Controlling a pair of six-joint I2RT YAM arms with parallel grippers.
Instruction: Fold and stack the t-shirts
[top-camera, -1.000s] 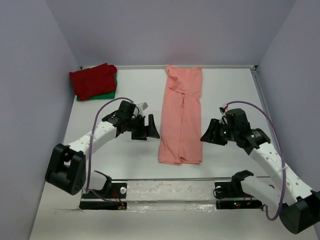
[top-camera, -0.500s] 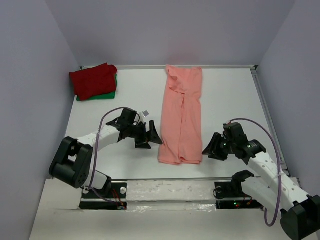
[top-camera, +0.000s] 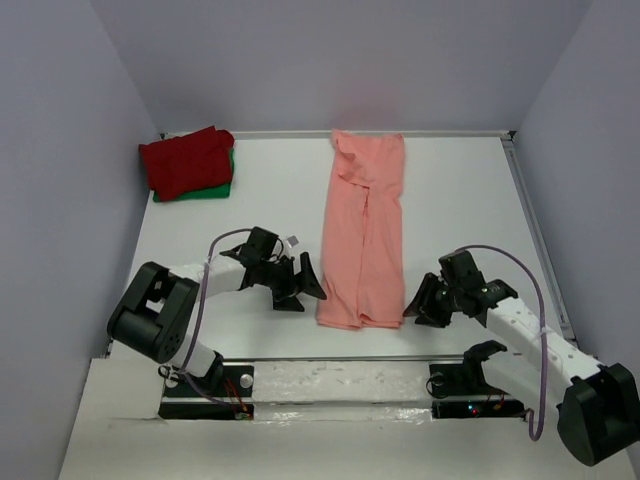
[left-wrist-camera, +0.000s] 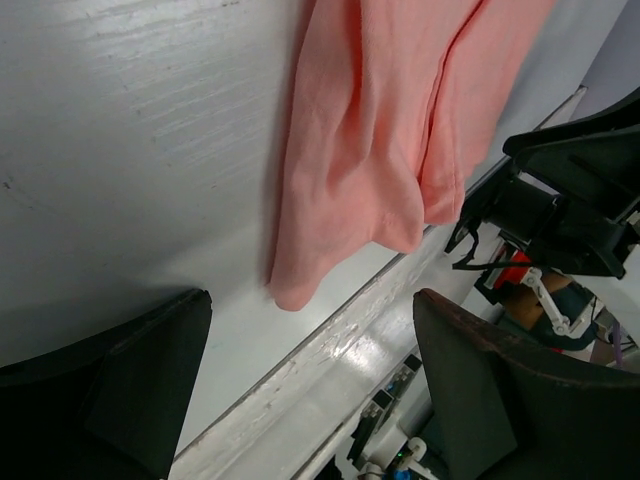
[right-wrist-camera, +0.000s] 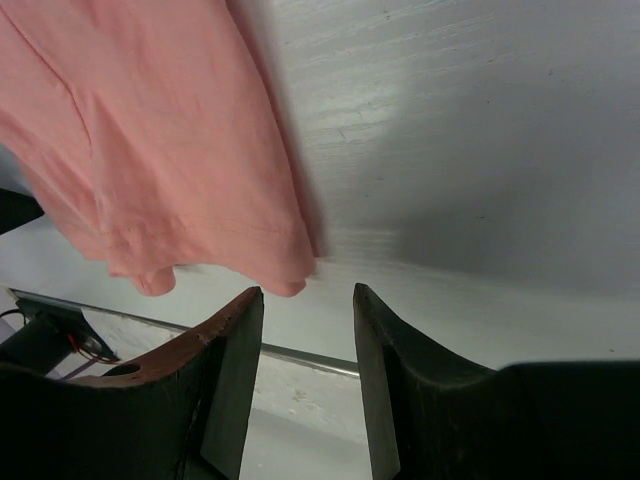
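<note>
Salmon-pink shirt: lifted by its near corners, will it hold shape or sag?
Likely floppy: the salmon-pink shirt lies flat with soft creases and curled near corners, so it should drape. Probably light: its layers lie thin. Pushed, it would likely bunch, not slide whole.

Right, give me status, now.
Both open, empty: left gripper beside salmon-pink shirt near-left corner, right gripper beside near-right corner. Shirt flat, folded lengthwise. Nothing in the way.

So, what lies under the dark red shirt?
A green shirt, with only its near and right edges showing. The rest of it is covered by the dark red shirt.
</note>
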